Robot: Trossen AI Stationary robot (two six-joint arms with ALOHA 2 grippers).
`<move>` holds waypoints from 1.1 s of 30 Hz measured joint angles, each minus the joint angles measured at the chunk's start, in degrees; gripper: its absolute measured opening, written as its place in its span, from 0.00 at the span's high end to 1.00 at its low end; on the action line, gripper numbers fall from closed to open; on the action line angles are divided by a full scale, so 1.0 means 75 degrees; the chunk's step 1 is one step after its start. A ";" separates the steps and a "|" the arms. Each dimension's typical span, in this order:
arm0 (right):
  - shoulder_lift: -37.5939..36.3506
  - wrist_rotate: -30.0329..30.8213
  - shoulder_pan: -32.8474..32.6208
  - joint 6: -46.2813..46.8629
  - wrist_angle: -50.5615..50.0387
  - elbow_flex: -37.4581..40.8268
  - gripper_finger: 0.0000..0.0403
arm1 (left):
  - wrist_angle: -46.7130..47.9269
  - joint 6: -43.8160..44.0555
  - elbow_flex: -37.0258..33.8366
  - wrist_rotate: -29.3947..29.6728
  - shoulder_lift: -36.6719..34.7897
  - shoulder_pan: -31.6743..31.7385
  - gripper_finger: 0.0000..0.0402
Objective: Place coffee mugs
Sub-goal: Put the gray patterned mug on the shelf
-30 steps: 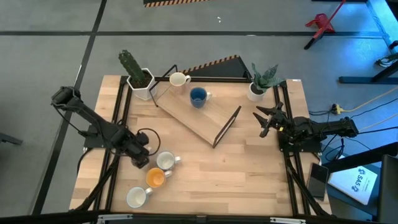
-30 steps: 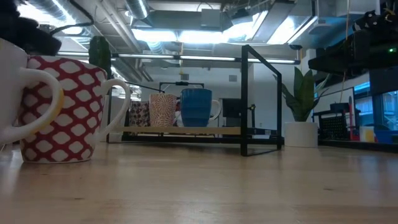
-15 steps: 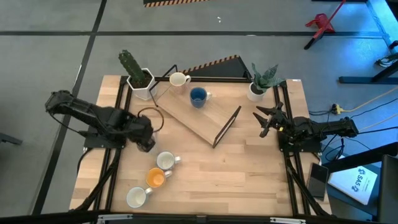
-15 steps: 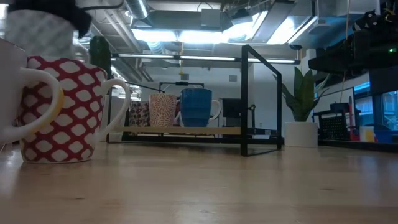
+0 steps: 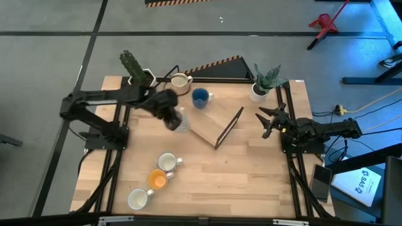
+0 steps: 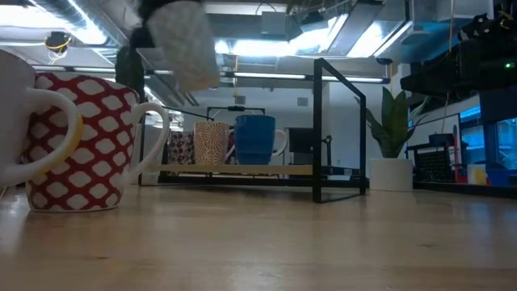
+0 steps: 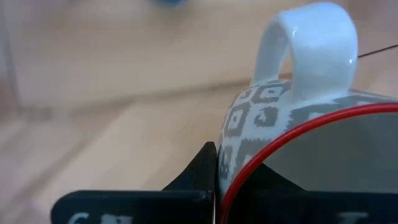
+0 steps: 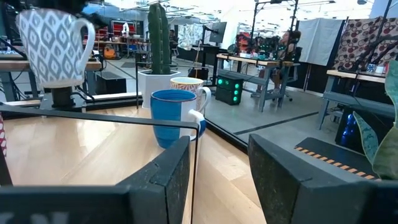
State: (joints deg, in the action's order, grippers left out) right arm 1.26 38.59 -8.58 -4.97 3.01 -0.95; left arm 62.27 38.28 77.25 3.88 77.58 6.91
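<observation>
- The grey-patterned mug (image 5: 180, 121) hangs in the air above the near end of the wooden rack (image 5: 210, 119), clamped in the left tool (image 5: 169, 116) (one finger pressed to its wall by the red rim, per the left wrist view).
- A second ago this mug and the left tool were down at about 8 o'clock on the counter (image 5: 251, 176), next to the waiting mugs; now they are up near 11 o'clock, so the carry is well along and the set-down looks to be next.
- On the rack already: the blue mug (image 5: 200, 97) and, just beyond it toward 11 o'clock, the cream mug (image 5: 180, 81).
- Left to place at 7 to 8 o'clock: the white mug (image 5: 167, 162), the orange mug (image 5: 157, 179) and the pale mug (image 5: 138, 199).
- The right tool (image 5: 269, 121) waits at 3 o'clock, unmoved, fingers spread apart and holding nothing.
- Writing: blurred white characters on the left tool's body, unreadable; a printed sheet beside the counter, too small to read with confidence.
</observation>
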 joint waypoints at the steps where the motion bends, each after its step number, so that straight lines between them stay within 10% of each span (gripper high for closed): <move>1: 0.0000 0.0000 0.0000 0.0000 -0.0001 0.0000 0.63 | -0.0033 -0.0366 0.0321 -0.0058 0.0261 0.0100 0.96; 15: 0.0000 -0.0018 0.0000 0.0000 -0.0006 0.0000 0.63 | -0.0045 -0.3780 0.3782 -0.0392 0.3423 0.1036 0.96; 33: 0.0000 -0.0024 -0.0001 0.0054 -0.0009 0.0000 0.63 | -0.1021 -0.5816 0.4931 -0.0492 0.5732 0.1366 0.96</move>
State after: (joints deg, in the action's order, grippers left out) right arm 1.26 38.41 -8.59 -4.57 2.94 -0.95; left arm 54.61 -5.33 114.24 0.19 120.58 17.16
